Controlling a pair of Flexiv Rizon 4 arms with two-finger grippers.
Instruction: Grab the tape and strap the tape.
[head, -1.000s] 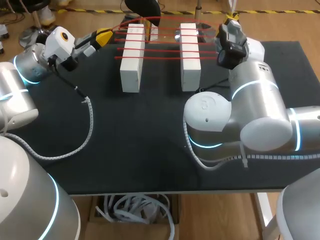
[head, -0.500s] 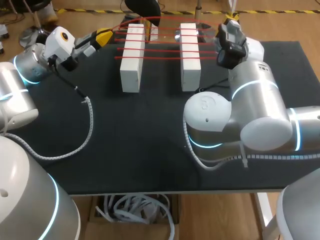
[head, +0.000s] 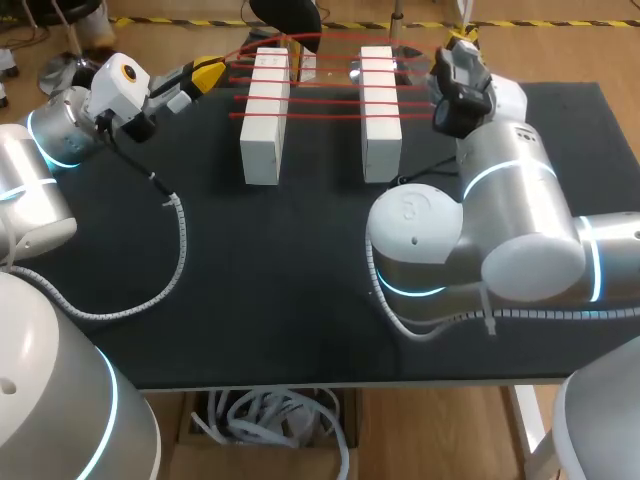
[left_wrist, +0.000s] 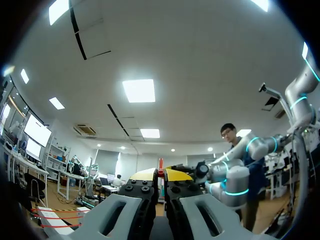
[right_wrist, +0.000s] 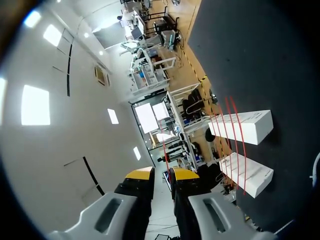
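Nearest, the matte black table (head: 250, 300) is taken up by the bulky, rounded silver joints of the right arm (head: 500, 230), lying on the near side of the white blocks, and by a ribbed white cable sleeve (head: 180, 240) trailing in a curve from the left arm (head: 60, 130). Farther back, two white blocks (head: 265, 115), long and box-shaped with flat smooth faces, are set side by side with a gap between them. Thin red tape (head: 320, 100) is stretched across their tops in several taut, nearly parallel strands, the farthest one arching above them. Just beyond the blocks' left end the left gripper (head: 208, 72) is seen; in its wrist view its yellow tips (left_wrist: 160, 174) are pressed almost together on a thin strip of the tape (left_wrist: 160, 167). Past the blocks' right end the right gripper (head: 460, 42) is held; in its own view the tips (right_wrist: 162, 173) are likewise closed to a narrow slit, into which a red strand (right_wrist: 164, 145) is led.
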